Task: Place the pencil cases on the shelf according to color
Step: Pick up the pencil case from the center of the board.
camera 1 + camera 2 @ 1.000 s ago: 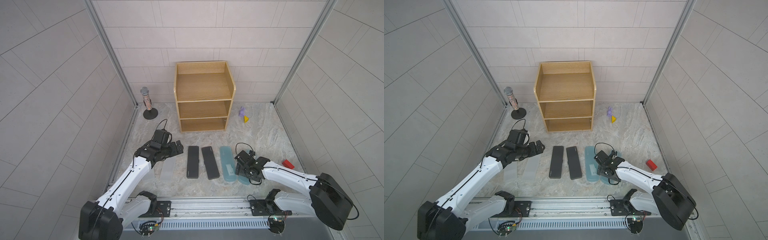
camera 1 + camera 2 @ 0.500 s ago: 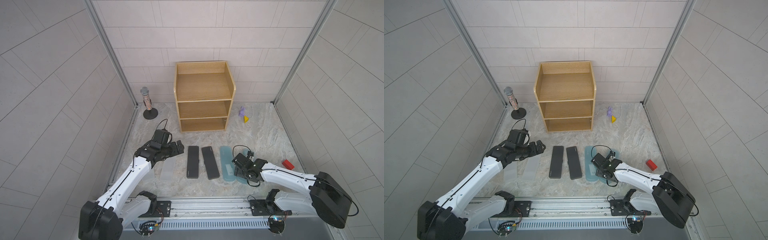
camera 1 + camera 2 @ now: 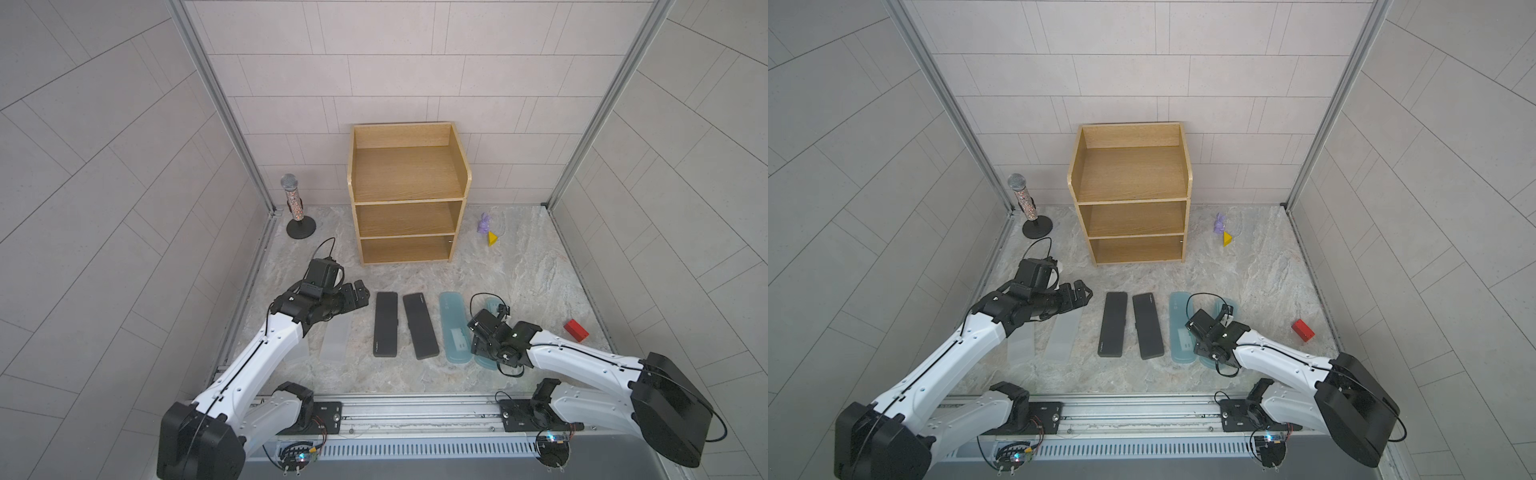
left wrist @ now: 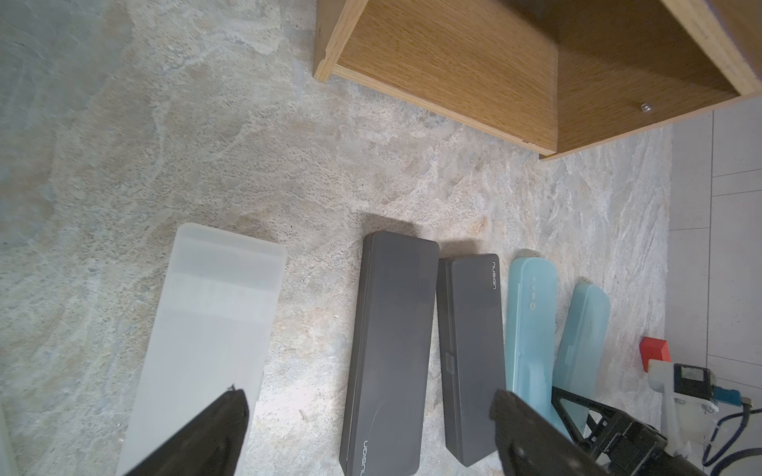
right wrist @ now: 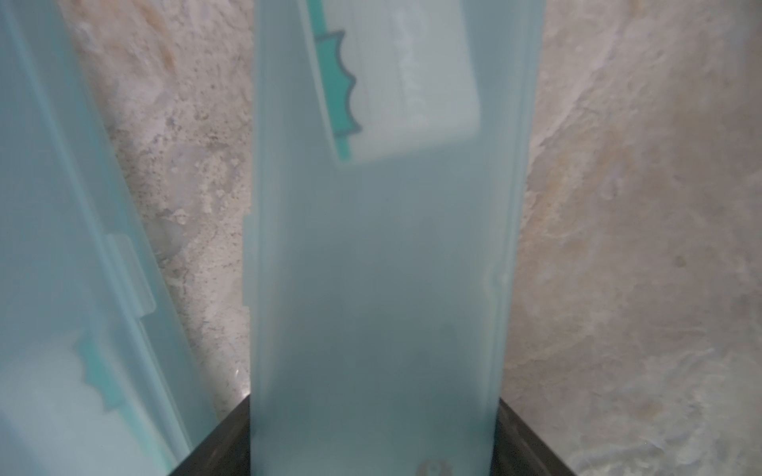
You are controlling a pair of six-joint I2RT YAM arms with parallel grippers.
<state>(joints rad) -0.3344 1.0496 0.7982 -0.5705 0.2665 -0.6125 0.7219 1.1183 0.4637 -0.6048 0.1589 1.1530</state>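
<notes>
- Down front on the tabletop (image 3: 519, 270), the right gripper (image 5: 372, 402) clamps the right-hand blue case (image 5: 371, 247) across its width, likely to lift it flat.
- Meanwhile the left gripper (image 3: 355, 297) hangs spread wide and empty over the frosted cases (image 3: 1063, 336).
- Nothing's on the shelf (image 3: 407, 183) yet.

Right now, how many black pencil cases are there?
2. Both lie side by side before the shelf: one black case nearer the frosted case, the other black case nearer the blue case.
</notes>
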